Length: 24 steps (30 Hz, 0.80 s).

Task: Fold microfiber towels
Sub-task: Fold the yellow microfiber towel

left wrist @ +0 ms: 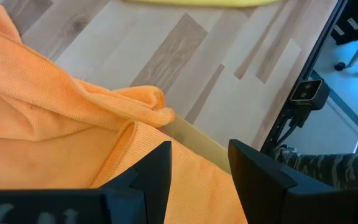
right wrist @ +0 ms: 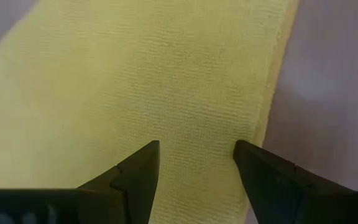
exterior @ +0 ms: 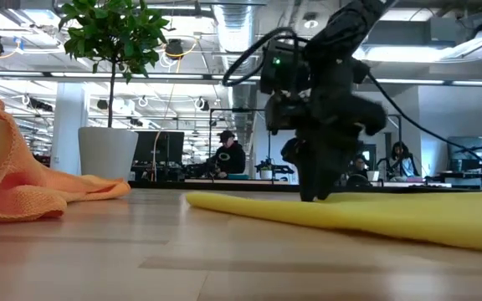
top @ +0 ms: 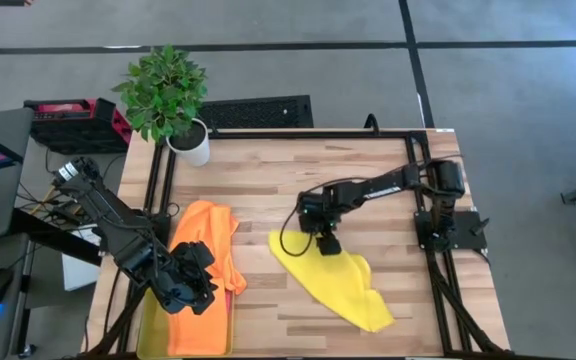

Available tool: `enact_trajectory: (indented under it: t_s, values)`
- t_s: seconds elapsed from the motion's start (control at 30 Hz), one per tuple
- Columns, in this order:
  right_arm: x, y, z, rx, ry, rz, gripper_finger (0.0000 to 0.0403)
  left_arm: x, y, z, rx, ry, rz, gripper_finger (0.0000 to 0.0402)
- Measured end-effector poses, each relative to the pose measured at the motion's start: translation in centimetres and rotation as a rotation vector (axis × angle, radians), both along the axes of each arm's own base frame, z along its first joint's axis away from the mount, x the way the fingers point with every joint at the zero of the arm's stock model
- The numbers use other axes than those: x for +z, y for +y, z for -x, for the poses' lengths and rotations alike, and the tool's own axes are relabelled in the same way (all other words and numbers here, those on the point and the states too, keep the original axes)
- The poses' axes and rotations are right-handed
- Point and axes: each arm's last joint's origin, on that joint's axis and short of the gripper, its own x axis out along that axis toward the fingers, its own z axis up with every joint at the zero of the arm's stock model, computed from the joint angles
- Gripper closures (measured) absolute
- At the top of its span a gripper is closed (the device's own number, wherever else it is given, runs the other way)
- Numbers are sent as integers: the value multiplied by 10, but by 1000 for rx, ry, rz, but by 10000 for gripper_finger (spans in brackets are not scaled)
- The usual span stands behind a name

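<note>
A yellow towel (top: 340, 283) lies spread on the wooden table, right of the middle, partly doubled over on itself. My right gripper (top: 326, 243) points down over the towel's far left part, open, with the cloth (right wrist: 166, 81) filling its wrist view and one edge beside a finger. Orange towels (top: 203, 250) lie heaped at the near left, draped over a translucent yellow-green tray (top: 150, 325). My left gripper (top: 200, 280) hangs open above the orange cloth (left wrist: 55, 124), with nothing between its fingers. My right gripper comes down steeply onto the yellow towel's top face (right wrist: 197, 124), near one edge, with its fingers apart. In the low view its fingertips (exterior: 312, 196) reach the cloth's level. Whether they touch it I cannot tell.
A potted plant (top: 173, 100) stands at the table's far left corner. The tray's rim (left wrist: 197, 142) shows under the orange cloth. Bare wood lies between the two cloths and along the far side. People sit at desks in the room behind the table.
</note>
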Motion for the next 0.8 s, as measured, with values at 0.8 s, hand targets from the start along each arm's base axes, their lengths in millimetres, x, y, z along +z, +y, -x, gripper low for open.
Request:
enact_trajectory:
  t_s: [0.8]
  values:
    - [149,-48,39,-137,-338,198,163,-1,103,-59,252,11,-160,251]
